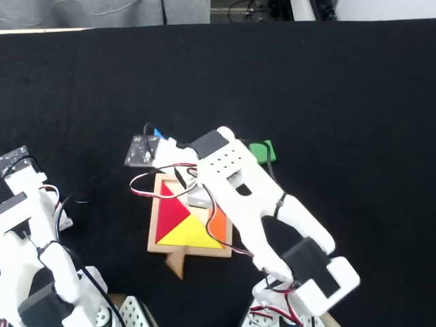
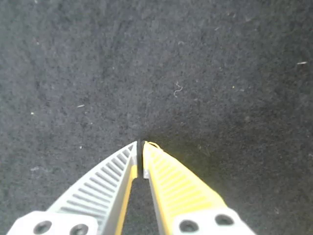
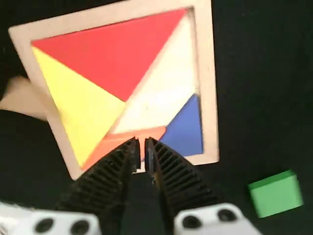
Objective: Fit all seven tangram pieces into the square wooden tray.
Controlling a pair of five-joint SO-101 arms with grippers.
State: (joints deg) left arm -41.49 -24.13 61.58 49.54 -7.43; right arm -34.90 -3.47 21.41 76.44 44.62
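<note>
Tray [image 3: 208, 73]: directly beneath the right end effector [image 3: 141, 147], whose fingers are clenched together with their tips over the orange piece [image 3: 110, 144].
Pieces in tray: four, namely red triangle [image 3: 112, 54], yellow triangle [image 3: 78, 107], orange piece, blue triangle [image 3: 186, 129].
Green piece [image 3: 275, 193]: one, outside the tray, beside that end effector.
Left end effector [image 2: 141, 147]: clenched on nothing, over the black surface [image 2: 195, 58].
Right arm [image 1: 238, 184]: stretched low across the tray.

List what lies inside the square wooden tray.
Inside the tray: a red triangle, a yellow triangle, a blue triangle, an orange piece and a pale area; whether piece or bare floor is unclear. The right gripper covers part of the orange piece.
</note>
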